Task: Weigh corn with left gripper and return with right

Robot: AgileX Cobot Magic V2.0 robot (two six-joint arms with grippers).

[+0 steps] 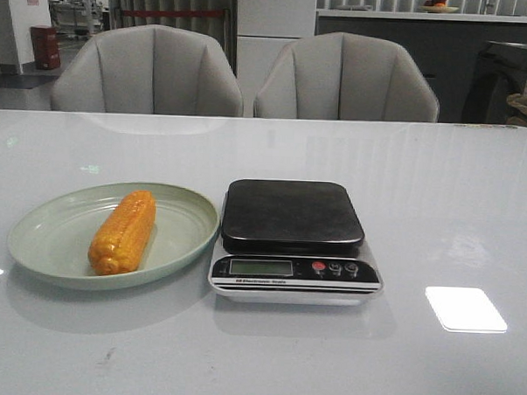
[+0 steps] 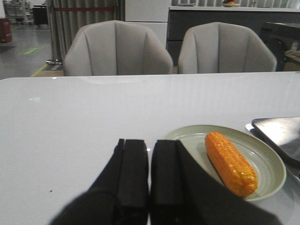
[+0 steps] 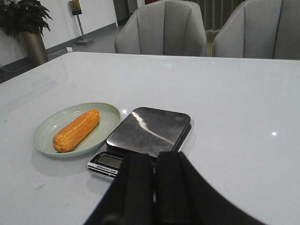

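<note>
Orange corn (image 1: 123, 232) lies on green plate (image 1: 43, 240) beside scale (image 1: 294, 218).

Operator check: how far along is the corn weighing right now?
Nothing looks done yet. The corn lies on the green plate, and the scale platform is bare. Left gripper and right gripper are both shut, holding nothing. All steps remain: pick, weigh, return.

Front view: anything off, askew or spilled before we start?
Nothing stands out. The corn lies whole on the green plate, and the scale sits square beside it with a bare platform. No spills. The left gripper and right gripper are both shut, holding nothing.
</note>
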